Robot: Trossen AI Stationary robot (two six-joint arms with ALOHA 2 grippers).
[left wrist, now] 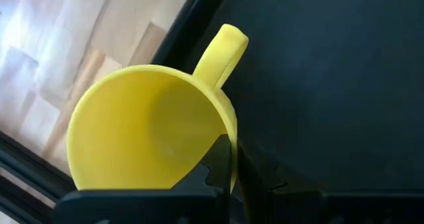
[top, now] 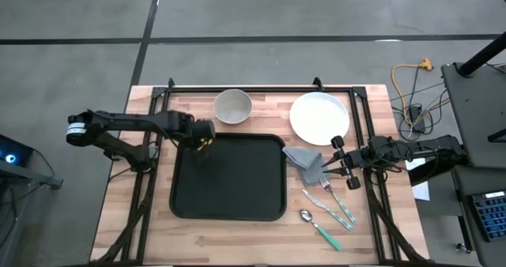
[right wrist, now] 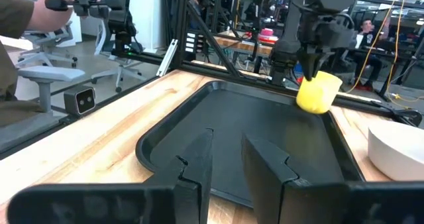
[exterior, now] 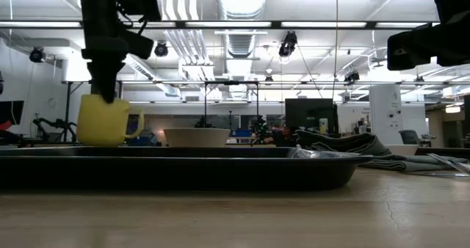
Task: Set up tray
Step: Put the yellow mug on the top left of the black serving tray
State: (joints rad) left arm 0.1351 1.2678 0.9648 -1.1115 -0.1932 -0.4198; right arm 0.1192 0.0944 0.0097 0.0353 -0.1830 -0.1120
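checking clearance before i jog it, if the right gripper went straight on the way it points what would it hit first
Judging by the right wrist view, the right gripper points across the tray. The bare tray floor lies below its path; farther along stands the yellow cup, held by the left gripper. Depth is unclear.

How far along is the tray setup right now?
Early. The left gripper is shut on the yellow mug's rim, at the far left corner of the tray, which holds nothing else. Bowl, plate, napkin and cutlery remain outside. The right gripper waits, open, by the napkin.
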